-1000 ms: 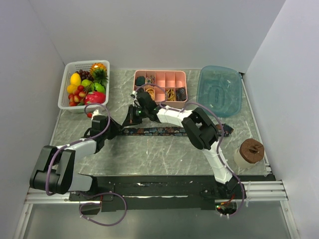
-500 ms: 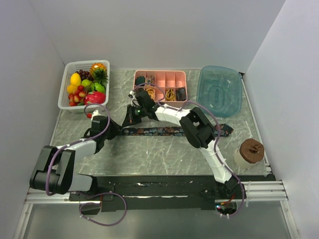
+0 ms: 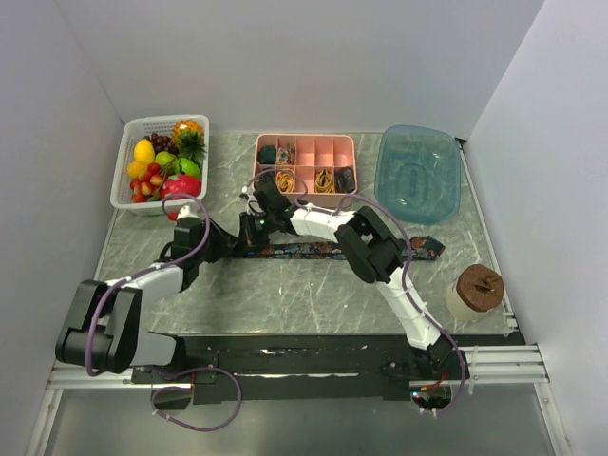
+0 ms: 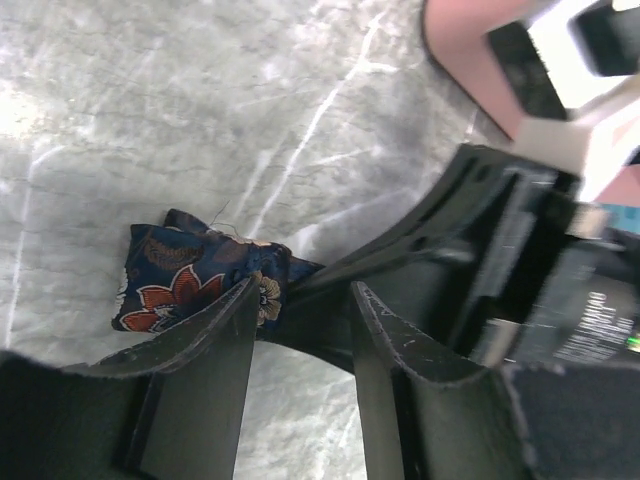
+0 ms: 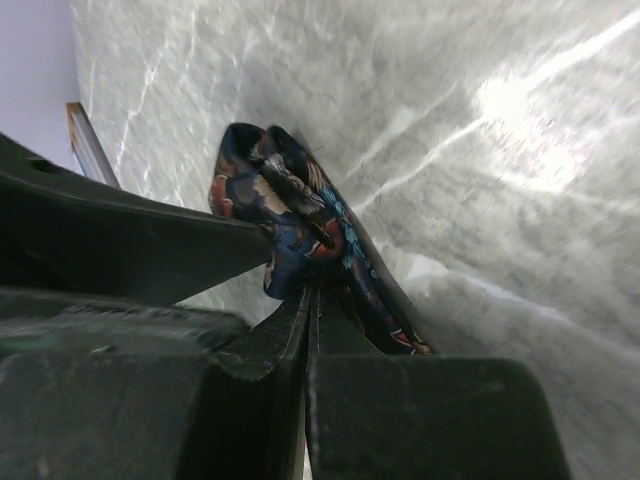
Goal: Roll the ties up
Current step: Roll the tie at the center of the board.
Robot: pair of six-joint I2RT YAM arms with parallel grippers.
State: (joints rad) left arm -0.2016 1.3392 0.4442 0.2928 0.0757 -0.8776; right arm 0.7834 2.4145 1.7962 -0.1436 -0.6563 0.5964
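A dark navy paisley tie (image 3: 318,251) lies flat across the middle of the table, left to right. Its left end is folded into a small bunch, which shows in the left wrist view (image 4: 185,285) and the right wrist view (image 5: 285,195). My right gripper (image 3: 250,230) reaches in from the right; its jaws (image 5: 312,285) are pressed together on the tie's fabric just behind the bunch. My left gripper (image 3: 226,243) is open (image 4: 305,295); its left finger (image 4: 215,330) touches the bunch, and the right gripper's black body (image 4: 480,230) sits right beside it.
A white basket of fruit (image 3: 133,133) stands at the back left. A pink compartment tray (image 3: 306,142) with yellow bands and dark rolls is at the back middle, close behind both grippers (image 4: 470,60). A blue tub (image 3: 418,173) is at the back right, and a brown-topped jar (image 3: 475,290) at the right front.
My right gripper has moved down and slightly toward me, taking the tie's left end with it. The left gripper has barely shifted.
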